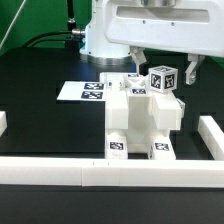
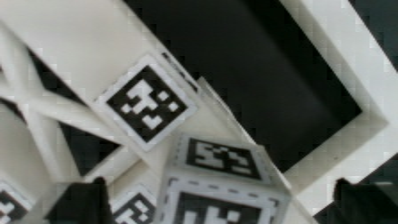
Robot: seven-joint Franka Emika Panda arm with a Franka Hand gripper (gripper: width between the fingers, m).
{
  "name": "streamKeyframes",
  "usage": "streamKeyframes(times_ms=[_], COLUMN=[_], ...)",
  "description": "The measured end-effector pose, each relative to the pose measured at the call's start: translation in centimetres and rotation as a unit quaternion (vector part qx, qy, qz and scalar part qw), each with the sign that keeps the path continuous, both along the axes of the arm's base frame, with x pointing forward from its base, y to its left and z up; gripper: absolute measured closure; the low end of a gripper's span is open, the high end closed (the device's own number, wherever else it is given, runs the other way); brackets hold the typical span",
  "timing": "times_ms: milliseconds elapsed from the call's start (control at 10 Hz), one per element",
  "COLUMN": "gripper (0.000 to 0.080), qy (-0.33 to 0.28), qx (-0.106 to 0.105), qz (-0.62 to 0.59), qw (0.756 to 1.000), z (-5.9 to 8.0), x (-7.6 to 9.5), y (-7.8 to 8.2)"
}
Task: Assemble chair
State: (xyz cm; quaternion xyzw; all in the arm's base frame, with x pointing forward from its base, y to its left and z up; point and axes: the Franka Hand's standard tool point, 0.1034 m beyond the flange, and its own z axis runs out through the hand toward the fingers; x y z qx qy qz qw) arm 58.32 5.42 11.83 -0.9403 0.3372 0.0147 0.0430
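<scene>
Blocky matte-white plastic chair (image 1: pixel 132 118)

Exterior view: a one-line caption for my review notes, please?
Open gripper straddles the tagged top block of the white chair assembly, next to the marker board.

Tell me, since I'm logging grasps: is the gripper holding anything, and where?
Nothing is held: the gripper is open, jaws clear on both sides of the chair's top block.

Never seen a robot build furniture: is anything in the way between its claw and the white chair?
Nothing visible is. The open gripper hangs directly over the chair, its fingers on either side of the tagged top piece, with gaps between them.
</scene>
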Motion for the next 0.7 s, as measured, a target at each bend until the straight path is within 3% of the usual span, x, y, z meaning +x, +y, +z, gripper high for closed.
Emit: streamKeyframes(times_ms=[300,700], gripper=[0.0151,0.0151], qy=[-0.011,-0.036], qx=[0.0,-0.007], qz=[0.128,0.331], qw=[0.992,0.943], z=[0.0,0.05], x=[-0.02,0.2], y=[-0.16,0.39])
